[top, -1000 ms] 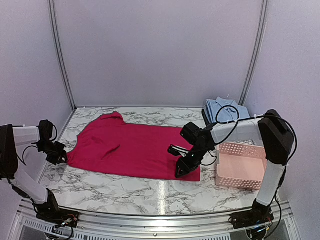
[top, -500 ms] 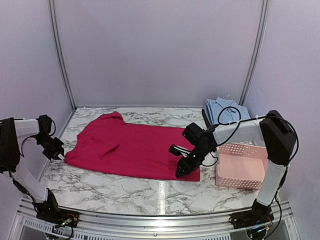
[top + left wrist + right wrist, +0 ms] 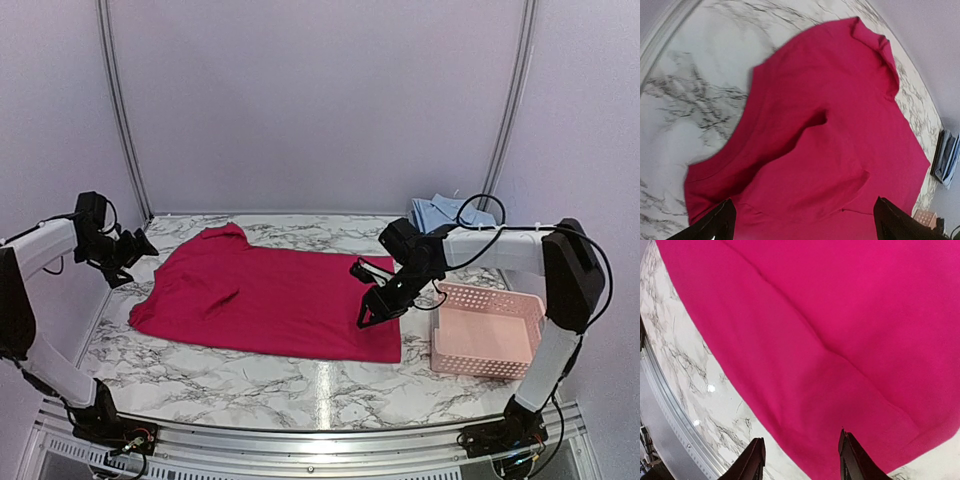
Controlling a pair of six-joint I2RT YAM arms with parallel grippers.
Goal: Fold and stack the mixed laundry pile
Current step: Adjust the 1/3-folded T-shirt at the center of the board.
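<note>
- The left gripper (image 3: 135, 250) has let go and lifted off the left edge of the magenta garment (image 3: 270, 300), jaws spread wide.
- The magenta garment lies flat on the marble table (image 3: 250, 375).
- The right gripper (image 3: 370, 315) has risen above its right corner, jaws parted, empty.

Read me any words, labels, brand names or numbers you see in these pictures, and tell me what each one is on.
None: no readable text, label, logo or number shows on the magenta-red garment, the light blue shirt, the pink basket or the marble table in any view.
</note>
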